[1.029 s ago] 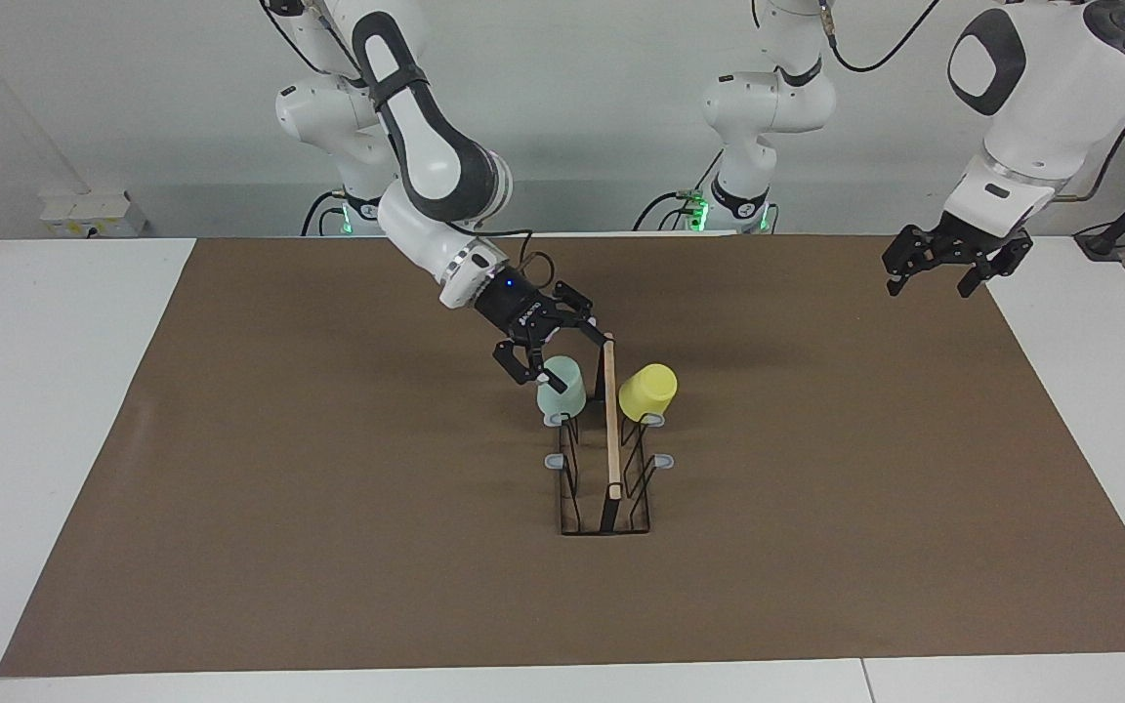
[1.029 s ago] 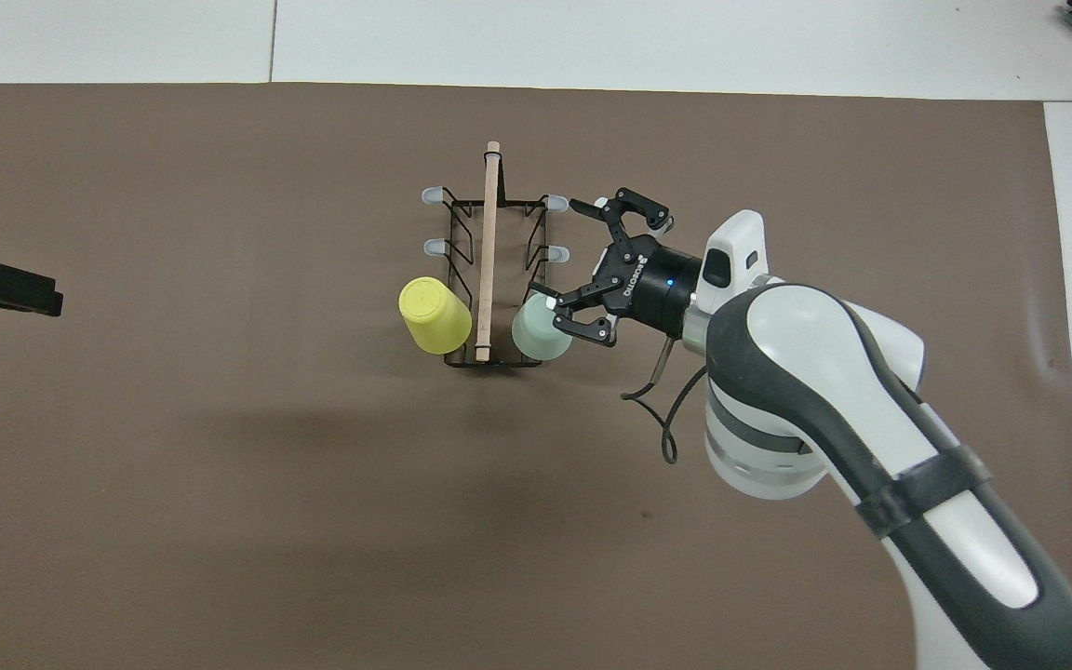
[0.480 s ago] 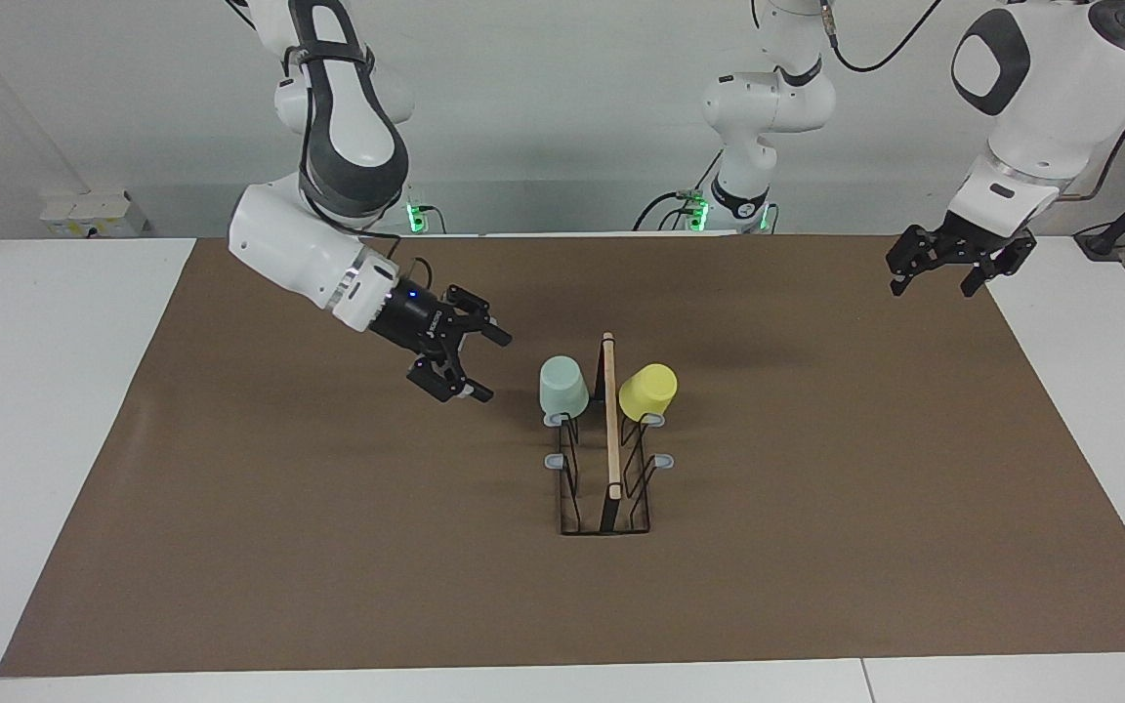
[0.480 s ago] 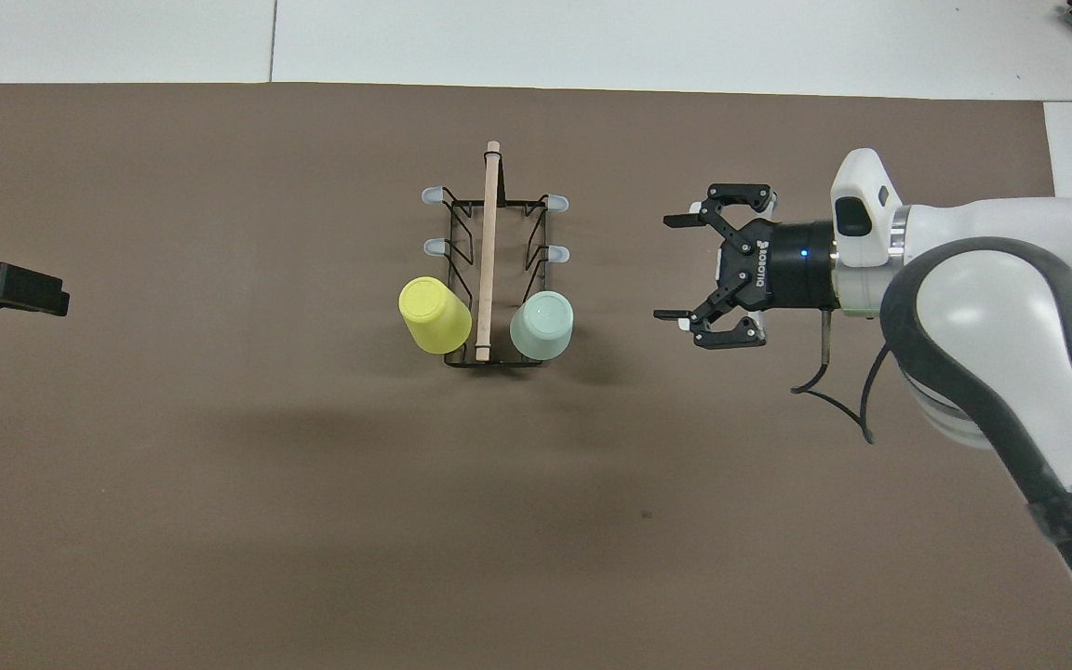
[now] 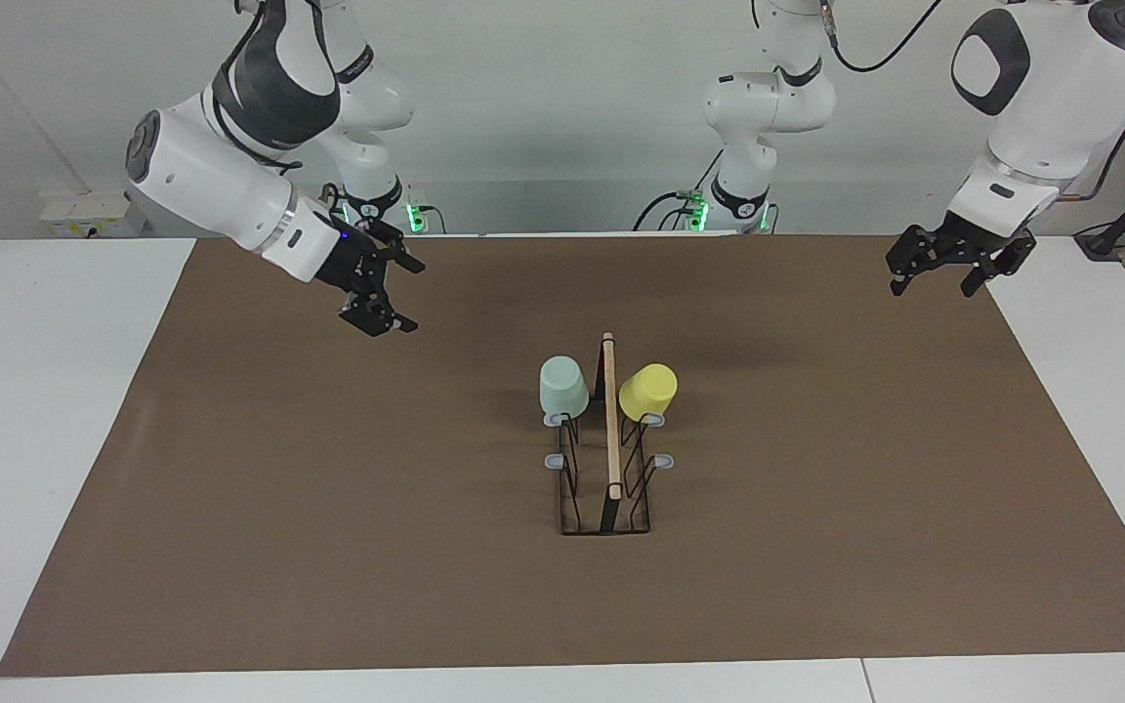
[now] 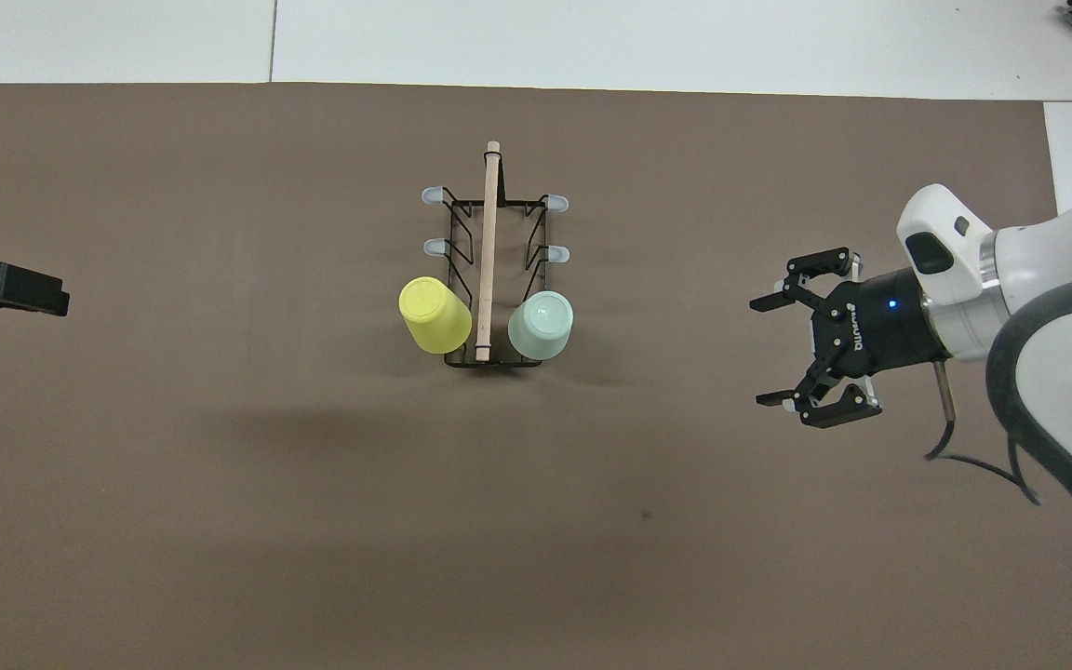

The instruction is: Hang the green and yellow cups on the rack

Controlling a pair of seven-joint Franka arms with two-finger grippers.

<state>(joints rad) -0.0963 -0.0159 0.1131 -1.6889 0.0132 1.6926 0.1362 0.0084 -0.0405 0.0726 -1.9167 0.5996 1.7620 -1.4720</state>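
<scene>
Both cups (image 5: 563,385) sit on rack (image 5: 609,430) prongs, right gripper (image 5: 382,284) and left gripper (image 5: 951,259) spread empty; any bump knocks them off

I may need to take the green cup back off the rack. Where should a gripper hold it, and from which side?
Likely the tapered side wall of the green cup, coming from the right arm's end of the table: it sits upturned on a prong of the rack, whose wooden bar blocks its inner side.
</scene>
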